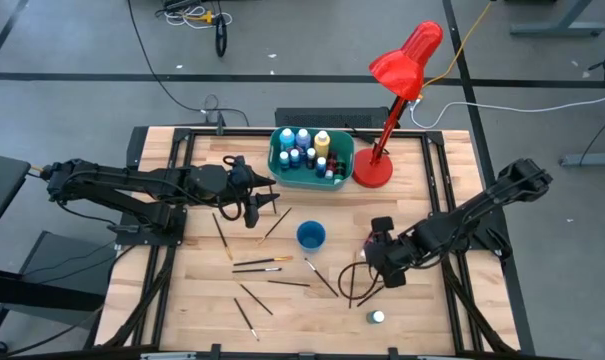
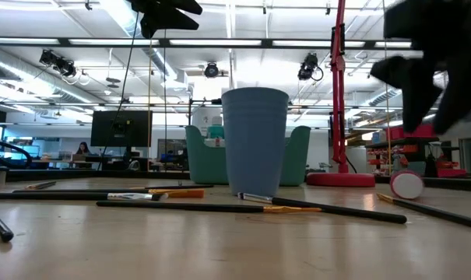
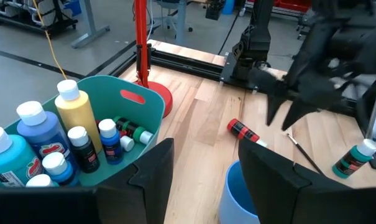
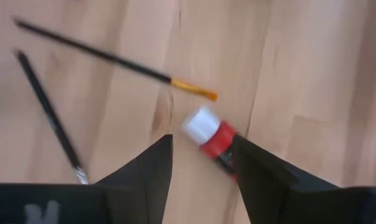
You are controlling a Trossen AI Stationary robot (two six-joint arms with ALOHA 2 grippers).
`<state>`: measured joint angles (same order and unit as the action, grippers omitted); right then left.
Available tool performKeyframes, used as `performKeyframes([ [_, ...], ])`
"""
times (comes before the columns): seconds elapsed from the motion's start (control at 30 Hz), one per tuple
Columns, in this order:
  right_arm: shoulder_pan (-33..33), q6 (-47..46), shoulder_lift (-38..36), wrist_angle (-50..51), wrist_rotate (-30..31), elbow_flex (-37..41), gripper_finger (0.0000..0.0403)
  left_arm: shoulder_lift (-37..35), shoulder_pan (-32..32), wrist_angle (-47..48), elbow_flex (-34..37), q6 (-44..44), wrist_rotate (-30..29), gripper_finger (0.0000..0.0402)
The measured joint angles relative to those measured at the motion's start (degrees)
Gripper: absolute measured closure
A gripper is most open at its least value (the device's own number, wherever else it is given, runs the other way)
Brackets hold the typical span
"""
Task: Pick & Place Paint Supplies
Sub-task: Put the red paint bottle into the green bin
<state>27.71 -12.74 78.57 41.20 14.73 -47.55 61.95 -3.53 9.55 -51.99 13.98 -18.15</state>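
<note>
1. Table [image 1: 422,330]: light wooden top with a dark frame, seen from above with both arms reaching in.
2. Teal tub [image 1: 282,170]: stands at the far middle of the table, just beside the red desk lamp [image 1: 407,60]. It holds several upright paint bottles [image 1: 300,146] with white caps, blue ones and one yellow [image 3: 76,118] among them.
3. Blue cup [image 1: 311,235]: upright near the table's centre, in front of the tub and apart from it.
4. Paintbrushes [image 1: 262,263]: scattered flat on the wood to the left of and in front of the cup; one with an orange ferrule [image 4: 194,88] lies near the right gripper.
5. Red bottle, white cap [image 4: 207,134]: lying on its side on the table, directly under the right gripper, below its open fingers and not gripped.
6. Green bottle, white cap [image 1: 378,317]: lies alone near the front edge, right of centre.
7. Left gripper [image 1: 272,203]: held above the table to the left of the tub and the cup, fingers spread, nothing between them.
8. Right gripper [image 1: 374,252]: low over the table right of the cup, fingers apart, empty, poised over the red bottle.
</note>
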Motion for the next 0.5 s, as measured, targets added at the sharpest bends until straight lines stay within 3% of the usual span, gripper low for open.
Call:
performKeyframes([
  [0.1, -0.45, 5.34, 0.00, -2.86, -0.19, 2.95, 0.0215, 0.00, 0.00, 0.01, 0.00, 0.30, 0.00, 0.0212],
  [0.23, -1.09, 20.45, 0.02, -7.42, 2.68, 5.29, 0.0199, 0.00, 0.00, 0.01, 0.00, 3.23, 0.04, 0.0212],
  [0.37, -3.02, 31.98, 0.00, -15.43, 0.94, 8.34, 0.0193, 0.00, 0.01, 0.01, 0.00, 6.34, 0.02, 0.0212],
  [0.5, -6.08, 37.82, 0.06, -23.47, -0.91, 11.78, 0.0192, 0.00, 0.00, 0.01, 0.00, 7.60, 0.03, 0.0212],
])
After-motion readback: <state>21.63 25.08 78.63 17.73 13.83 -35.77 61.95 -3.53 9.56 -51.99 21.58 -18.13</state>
